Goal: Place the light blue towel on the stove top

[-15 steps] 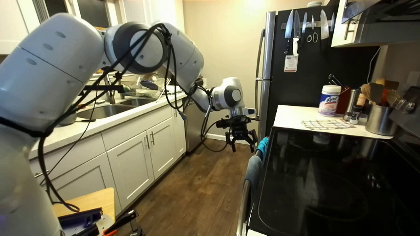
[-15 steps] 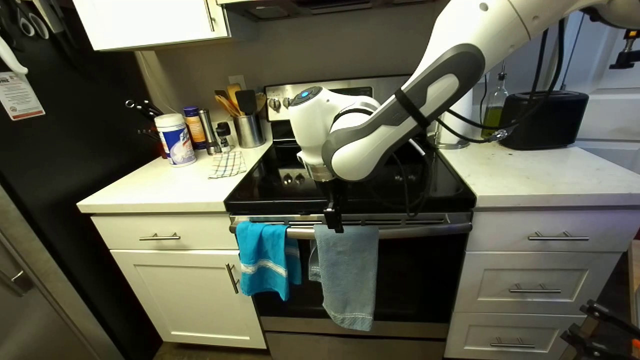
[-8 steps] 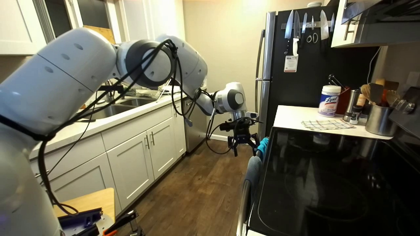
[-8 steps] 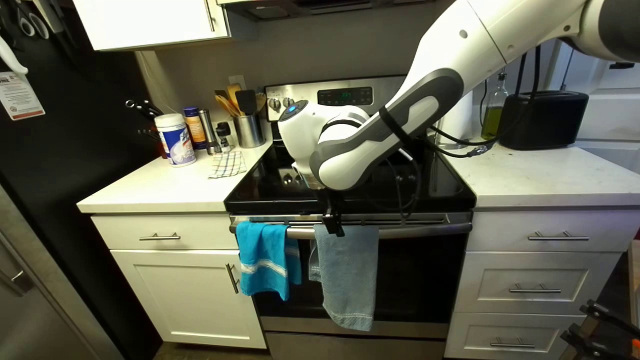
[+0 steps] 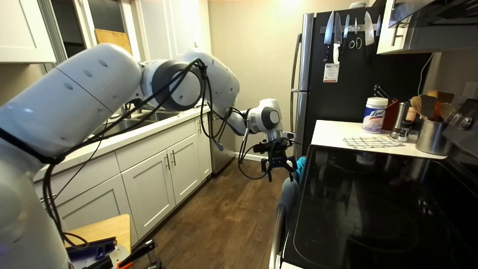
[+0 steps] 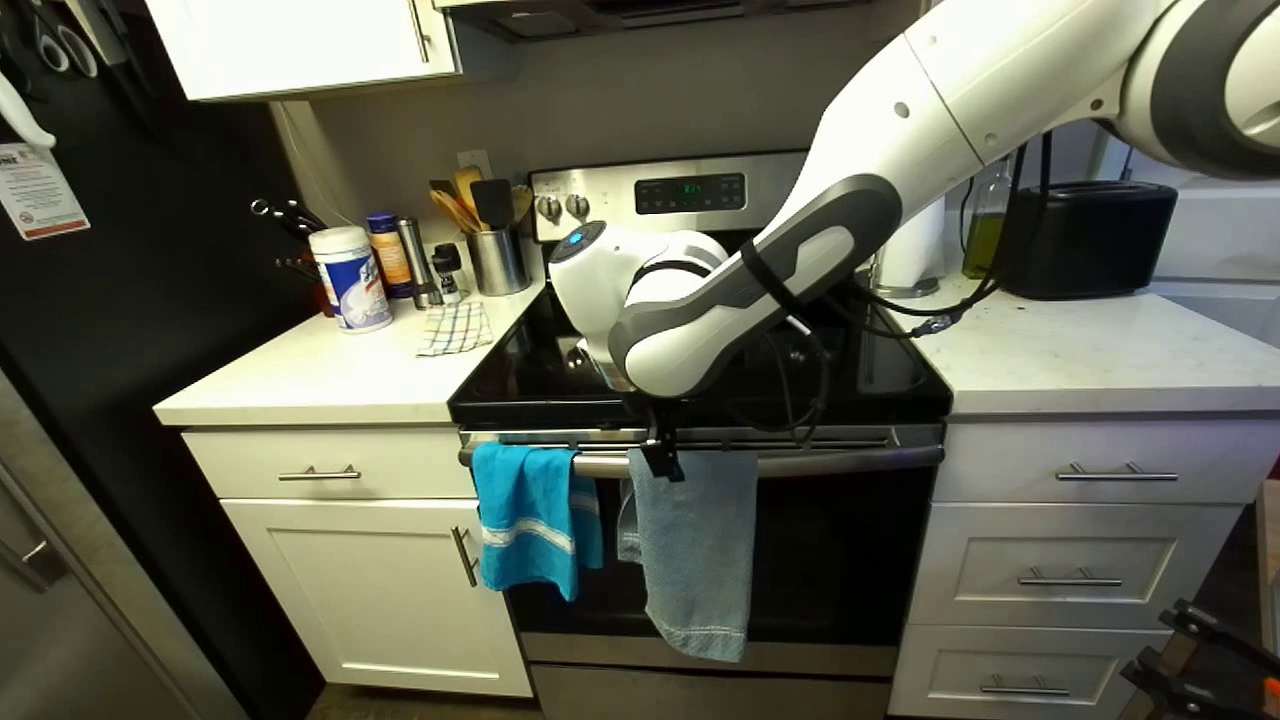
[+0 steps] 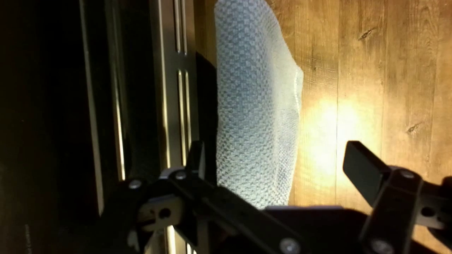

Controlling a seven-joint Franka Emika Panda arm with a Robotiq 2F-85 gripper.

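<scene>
The light blue towel (image 6: 700,560) is pale grey-blue and hangs over the oven door handle (image 6: 850,460). It also shows in the wrist view (image 7: 247,106) and in an exterior view (image 5: 288,194). My gripper (image 7: 275,155) is open and empty, above the handle at the towel's top edge. In the wrist view the towel lies between the two fingers, closer to the left finger. In an exterior view the gripper (image 6: 664,465) overlaps the towel's top left part; I cannot tell whether they touch. The black stove top (image 5: 354,209) is just behind the handle.
A bright blue towel (image 6: 530,520) with a white stripe hangs beside it on the handle. A wipes canister (image 5: 374,115), a utensil holder (image 5: 433,136) and a checked cloth (image 5: 373,142) are on the counter beside the stove. A range hood (image 5: 437,26) is above.
The arm has moved down and toward the oven. The gripper is lower and closer to the handle and the light blue towel. It stays open; both towels have not moved.
</scene>
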